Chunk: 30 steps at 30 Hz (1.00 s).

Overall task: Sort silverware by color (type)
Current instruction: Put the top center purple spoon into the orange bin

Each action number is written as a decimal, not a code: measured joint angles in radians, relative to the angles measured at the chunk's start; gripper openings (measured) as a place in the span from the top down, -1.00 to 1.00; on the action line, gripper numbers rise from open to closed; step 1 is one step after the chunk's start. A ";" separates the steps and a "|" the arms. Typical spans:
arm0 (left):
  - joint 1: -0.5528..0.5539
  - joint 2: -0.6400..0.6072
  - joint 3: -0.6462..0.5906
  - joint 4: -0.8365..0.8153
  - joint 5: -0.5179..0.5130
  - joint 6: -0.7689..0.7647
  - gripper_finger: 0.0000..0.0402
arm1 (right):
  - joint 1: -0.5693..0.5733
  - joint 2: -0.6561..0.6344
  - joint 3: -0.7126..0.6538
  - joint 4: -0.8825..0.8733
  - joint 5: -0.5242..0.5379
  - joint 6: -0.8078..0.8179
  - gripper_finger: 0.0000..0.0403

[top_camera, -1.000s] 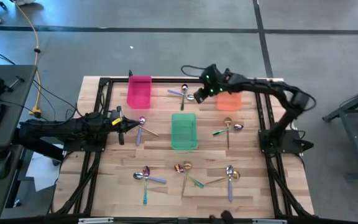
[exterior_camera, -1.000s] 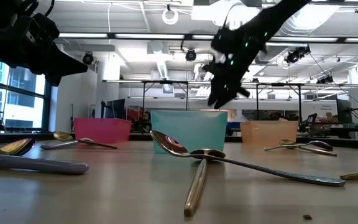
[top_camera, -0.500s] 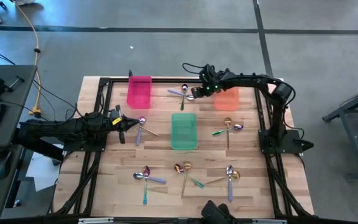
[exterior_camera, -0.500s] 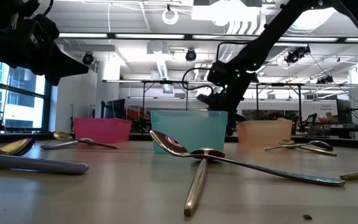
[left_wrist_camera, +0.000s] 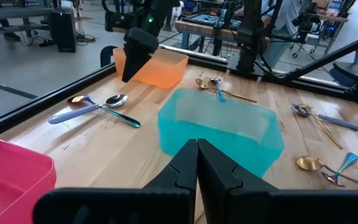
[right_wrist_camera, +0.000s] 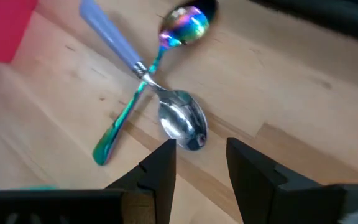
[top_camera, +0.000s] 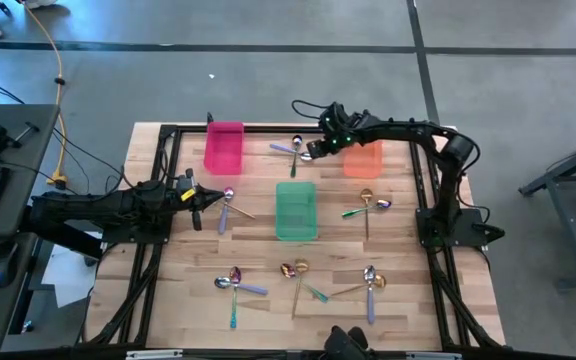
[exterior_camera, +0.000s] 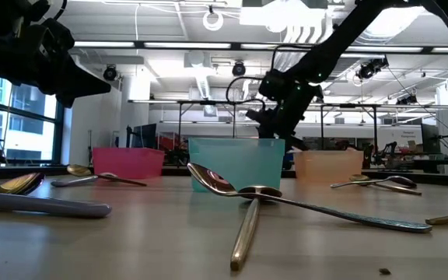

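Note:
My right gripper (right_wrist_camera: 201, 163) hovers open just above a crossed pair of spoons (top_camera: 294, 148) that lie flat on the table's far middle. One is a silver spoon with a purple handle (right_wrist_camera: 180, 121). The other is an iridescent spoon with a green handle (right_wrist_camera: 124, 118). The silver bowl lies just ahead of the fingertips and nothing is between them. In the low view the right gripper (exterior_camera: 274, 123) shows behind the green bin. My left gripper (left_wrist_camera: 197, 163) waits shut over the table's left side (top_camera: 200, 203), beside another spoon pair (top_camera: 226, 203).
A pink bin (top_camera: 224, 147) stands far left, a green bin (top_camera: 295, 210) in the middle and an orange bin (top_camera: 366, 160) far right, close to the right gripper. More spoons lie at the right (top_camera: 368, 205) and along the near side (top_camera: 236, 282) (top_camera: 298, 275) (top_camera: 370, 282).
My right gripper has come down toward the crossed spoons at the table's far middle, its arm folding lower, and has stayed open. The spoons have not moved.

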 joint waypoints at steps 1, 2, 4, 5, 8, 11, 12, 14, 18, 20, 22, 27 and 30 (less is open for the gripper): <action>0.000 0.000 0.000 0.000 0.000 -0.003 1.00 | 0.005 -0.003 0.010 -0.010 0.001 -0.029 0.37; 0.000 0.000 0.000 0.000 0.000 -0.005 1.00 | 0.014 -0.004 0.027 -0.025 0.006 -0.061 0.37; 0.000 0.000 0.000 0.000 0.000 -0.010 1.00 | 0.036 -0.002 0.067 -0.062 0.032 -0.140 0.37; 0.000 0.000 0.000 0.000 0.000 -0.010 1.00 | 0.048 0.003 0.092 -0.088 0.056 -0.189 0.37; 0.000 0.000 0.000 0.000 0.000 -0.012 1.00 | 0.072 0.035 0.169 -0.184 0.111 -0.309 0.37; 0.000 0.000 0.000 0.001 0.000 -0.026 1.00 | 0.072 0.077 0.235 -0.246 0.121 -0.406 0.37; 0.000 0.000 0.000 0.000 0.000 -0.033 1.00 | 0.067 0.093 0.256 -0.268 0.121 -0.434 0.37; 0.000 0.000 0.000 0.000 0.000 -0.048 1.00 | 0.052 0.129 0.294 -0.312 0.122 -0.484 0.37; 0.000 0.000 0.000 0.000 0.000 -0.069 1.00 | 0.027 0.199 0.364 -0.383 0.107 -0.539 0.37; 0.000 0.000 0.000 0.000 0.000 -0.083 1.00 | 0.020 0.227 0.387 -0.402 0.087 -0.548 0.36; 0.000 0.000 0.000 0.001 0.000 -0.092 1.00 | 0.017 0.249 0.398 -0.405 0.077 -0.549 0.31; 0.000 0.000 0.000 0.001 0.000 -0.092 1.00 | 0.016 0.283 0.406 -0.408 0.075 -0.547 0.10; 0.000 0.000 0.000 0.001 0.000 -0.092 1.00 | 0.016 0.298 0.406 -0.413 0.078 -0.546 0.00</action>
